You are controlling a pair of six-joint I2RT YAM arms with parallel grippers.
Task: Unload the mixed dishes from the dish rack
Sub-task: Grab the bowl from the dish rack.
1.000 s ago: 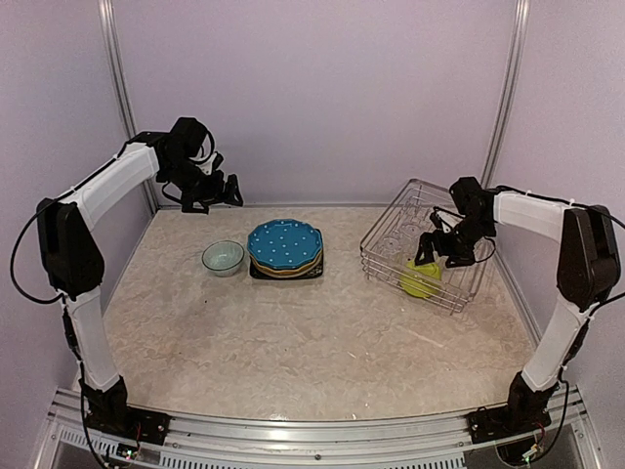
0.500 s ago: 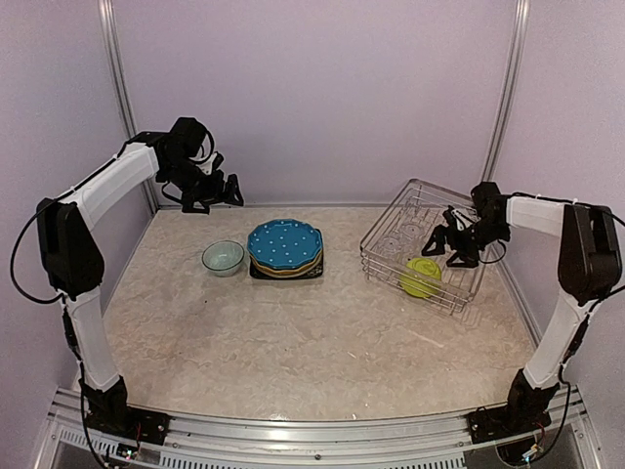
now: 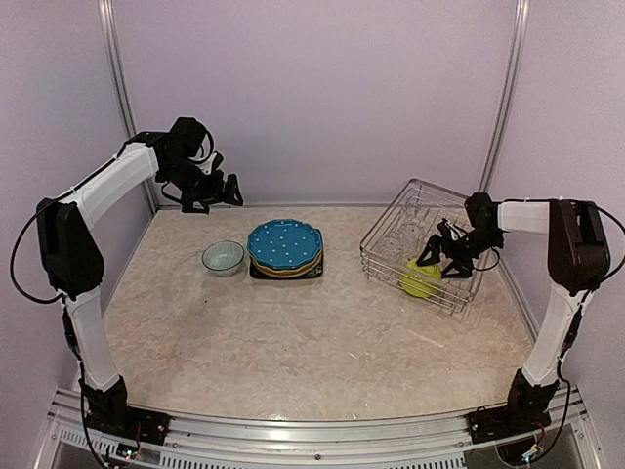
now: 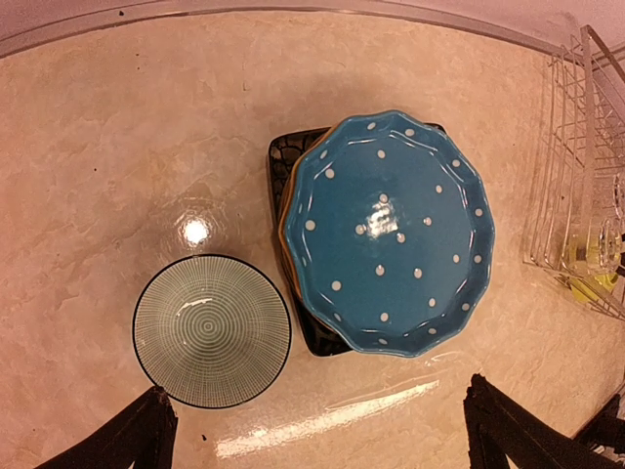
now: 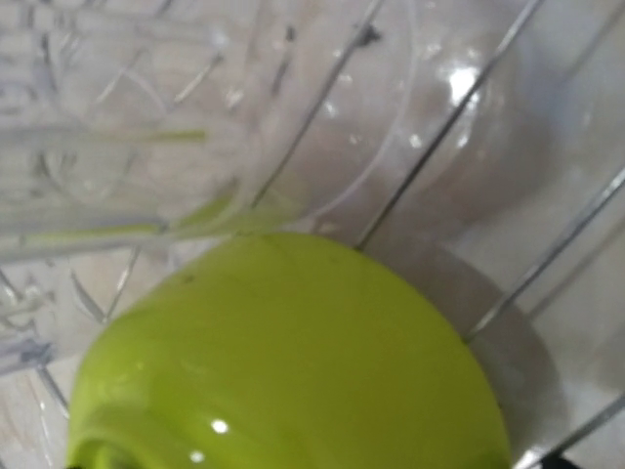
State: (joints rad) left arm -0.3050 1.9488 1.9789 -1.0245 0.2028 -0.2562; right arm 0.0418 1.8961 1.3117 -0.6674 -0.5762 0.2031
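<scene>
The dish rack [image 3: 382, 256] stands at the right; it also shows in the left wrist view [image 4: 576, 195]. In it a lime-green bowl [image 3: 420, 283] lies bottom up and fills the right wrist view [image 5: 283, 362], beside a clear glass [image 5: 322, 117]. My right gripper [image 3: 437, 258] is down in the rack, right over the bowl, jaws spread; its fingers are hidden in its wrist view. The blue white-dotted plate [image 4: 391, 230] tops a stack on the black square plate [image 4: 293, 156], yellow plate edge [image 4: 282, 230] between; the teal plate is hidden. The pale grey-green bowl [image 4: 212, 330] sits left. My left gripper [image 4: 327, 445] is open and empty, high above them.
The back wall and its metal posts [image 3: 505, 107] stand close behind the rack. The right wall is close beside the right arm [image 3: 571, 244]. The stack also shows at centre in the top view [image 3: 284, 246], with the pale bowl [image 3: 223, 257] left of it.
My right gripper drew back to the right off the lime-green bowl, then came back down over it. The bowl stayed in place. The left arm has not moved.
</scene>
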